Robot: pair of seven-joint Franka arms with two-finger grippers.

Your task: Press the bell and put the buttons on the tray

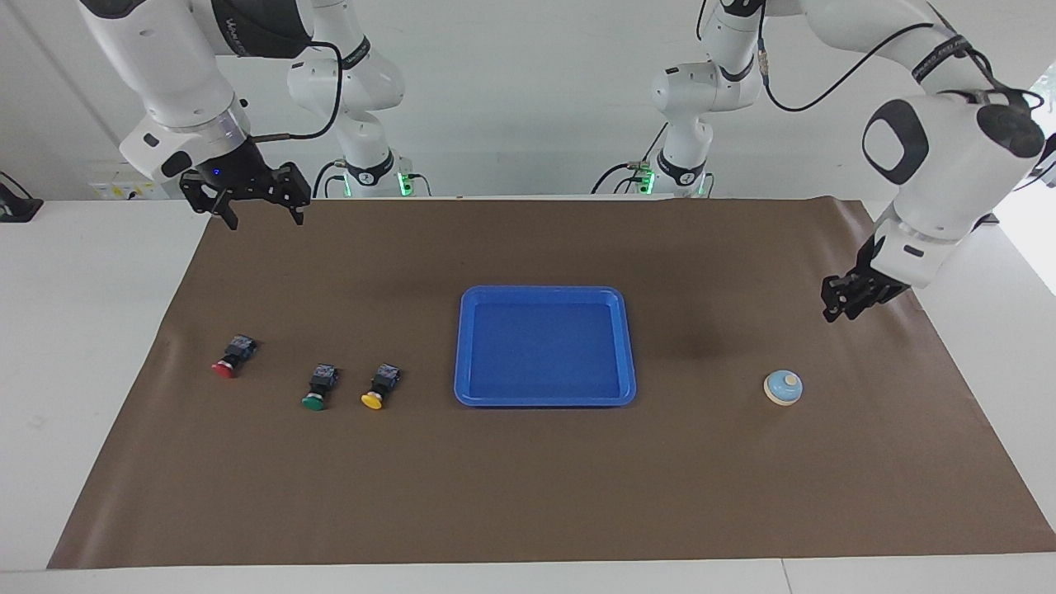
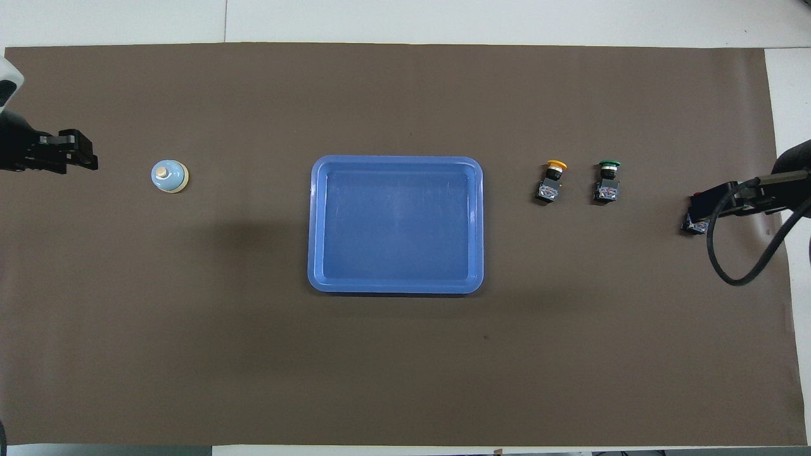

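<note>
Under right gripper (image 2: pixel 709 206) — red button (image 1: pixel 224 369)

Glossy plastic tray (image 1: pixel 544 402) — on matt, paper-like brown mat (image 1: pixel 528 487).

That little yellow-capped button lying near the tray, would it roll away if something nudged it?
The yellow button lies on its side, and its round cap could let it swing in a curve. Its blocky black body would probably stop a true roll. It looks small, rigid and likely light, so a sideways nudge may just skid it over the brown mat.
</note>
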